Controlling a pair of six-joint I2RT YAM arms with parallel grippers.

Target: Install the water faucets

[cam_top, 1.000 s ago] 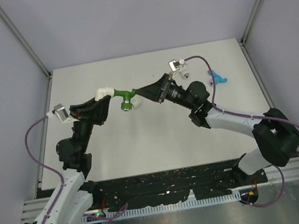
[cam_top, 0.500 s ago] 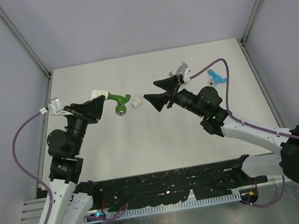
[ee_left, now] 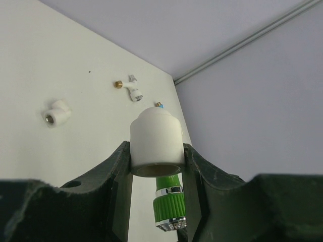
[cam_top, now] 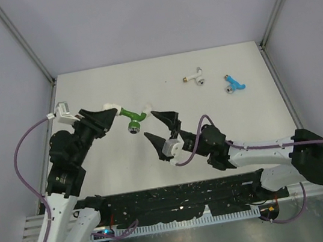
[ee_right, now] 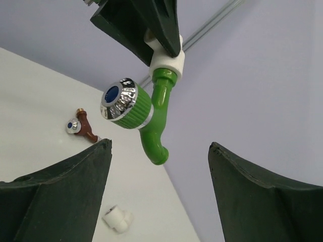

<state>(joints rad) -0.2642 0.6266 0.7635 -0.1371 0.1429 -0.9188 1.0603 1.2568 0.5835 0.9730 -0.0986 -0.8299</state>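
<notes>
Ahead of right fingers (cam_top: 166,119): green faucet (cam_top: 127,113), apart.

1. Readable text, labels, brands, numbers or signs: none in any of the 3 views.
2. Only markings: a plain blue disc set in the silvery cap of the green faucet (ee_right: 144,117), and a similar blue disc on the cap of the brown faucet (ee_right: 85,129). No lettering is legible on either.
</notes>
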